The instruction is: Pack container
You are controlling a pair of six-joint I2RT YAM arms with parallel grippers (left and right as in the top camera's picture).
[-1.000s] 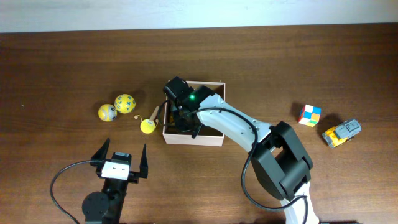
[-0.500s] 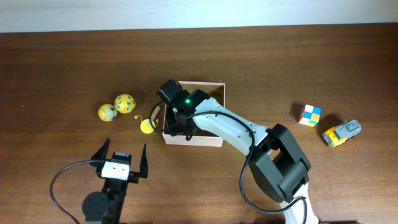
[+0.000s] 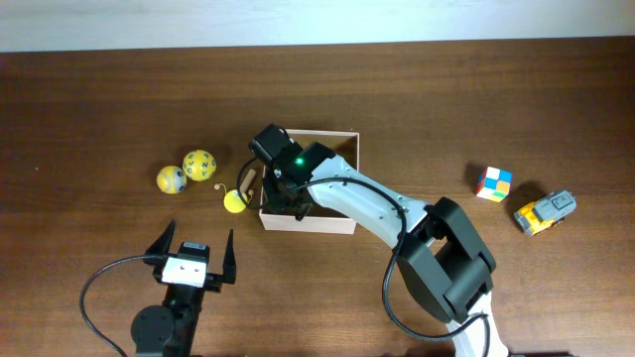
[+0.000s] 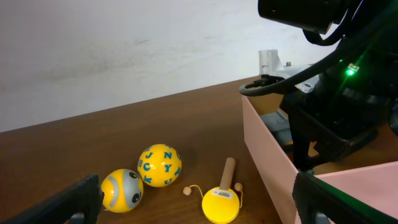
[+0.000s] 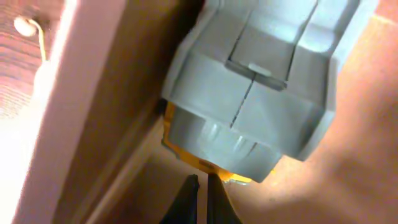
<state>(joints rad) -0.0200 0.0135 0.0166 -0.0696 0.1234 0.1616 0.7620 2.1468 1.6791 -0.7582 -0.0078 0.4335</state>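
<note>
The container [image 3: 337, 223], a white-walled cardboard box with a tan inside, stands mid-table; its pale wall also shows in the left wrist view [image 4: 270, 149] and the right wrist view [image 5: 74, 93]. My right gripper [image 3: 288, 198] reaches down inside the box by its left wall. In the right wrist view its fingers [image 5: 200, 193] are shut, with their tips at the yellow lower edge of a grey and yellow toy [image 5: 261, 93] lying in the box. My left gripper [image 3: 193, 260] is open and empty near the front edge, and its fingers [image 4: 199, 205] frame the toys.
Two yellow balls [image 3: 199, 164] [image 3: 171, 179] and a yellow pellet drum with a wooden handle [image 3: 235, 201] lie left of the box. A coloured puzzle cube [image 3: 493, 183] and a grey-yellow toy truck [image 3: 546, 210] lie at the far right.
My right gripper has shifted left inside the box toward its left wall. The left arm and the toys on the table have not moved.
</note>
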